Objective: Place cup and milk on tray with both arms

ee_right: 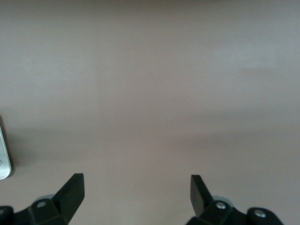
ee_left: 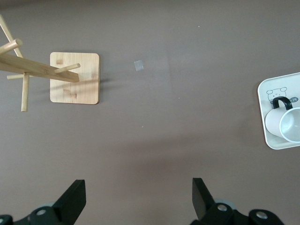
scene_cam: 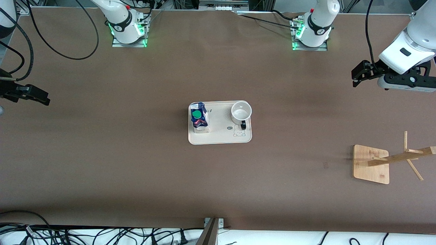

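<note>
The desk (scene_cam: 136,163) is a wide brown surface with the tray (scene_cam: 219,137) at its middle, well apart from both hands. On the tray the milk (scene_cam: 199,118) stands upright at the end toward the right arm, and the cup (scene_cam: 241,113) sits upright at the end toward the left arm, its handle turned toward the bunny drawing. Both things look settled inside the rim, so I judge the placing done; what is left is only to stay clear.

The left hand (ee_left: 139,197) hangs released, fingers spread wide and holding nothing, over bare desk at the left arm's end; the tray and cup lie off to one side of it, and the wooden peg stand (scene_cam: 371,164) lies ahead of it. The right hand (ee_right: 137,193) is likewise spread and empty over bare desk at the right arm's end, with only a sliver of the tray's edge (ee_right: 3,161) beside it.

To finish well, keep both hands high and away from the tray, and keep the left one off the stand's jutting pegs.
</note>
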`<state>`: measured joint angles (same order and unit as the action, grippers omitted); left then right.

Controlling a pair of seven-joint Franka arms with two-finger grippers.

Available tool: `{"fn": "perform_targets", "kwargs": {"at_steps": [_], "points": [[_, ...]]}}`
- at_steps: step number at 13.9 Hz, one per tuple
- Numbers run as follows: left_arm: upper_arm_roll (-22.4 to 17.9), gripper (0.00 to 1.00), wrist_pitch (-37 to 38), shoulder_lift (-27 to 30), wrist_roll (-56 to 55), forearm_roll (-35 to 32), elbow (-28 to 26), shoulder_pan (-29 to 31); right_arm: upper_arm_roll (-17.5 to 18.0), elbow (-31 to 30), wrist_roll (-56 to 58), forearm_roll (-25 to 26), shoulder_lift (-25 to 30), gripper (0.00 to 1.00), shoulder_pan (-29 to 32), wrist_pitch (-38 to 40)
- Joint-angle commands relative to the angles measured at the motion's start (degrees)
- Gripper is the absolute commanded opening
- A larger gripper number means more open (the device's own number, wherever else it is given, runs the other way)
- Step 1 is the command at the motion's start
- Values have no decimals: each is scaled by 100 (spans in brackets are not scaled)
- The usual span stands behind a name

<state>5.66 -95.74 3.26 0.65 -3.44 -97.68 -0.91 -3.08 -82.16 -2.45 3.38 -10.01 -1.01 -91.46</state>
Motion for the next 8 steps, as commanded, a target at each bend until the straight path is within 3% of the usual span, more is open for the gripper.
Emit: {"fn": "perform_targets", "kwargs": {"at_steps": [1,8], "points": [[5,100,222,-98,-21,-96,223,-41,9,42,17,-4,8,100,-31,32],[14,100,310,-247,14,-113,425,-76,35,51,96,-92,17,100,-40,93]]}}
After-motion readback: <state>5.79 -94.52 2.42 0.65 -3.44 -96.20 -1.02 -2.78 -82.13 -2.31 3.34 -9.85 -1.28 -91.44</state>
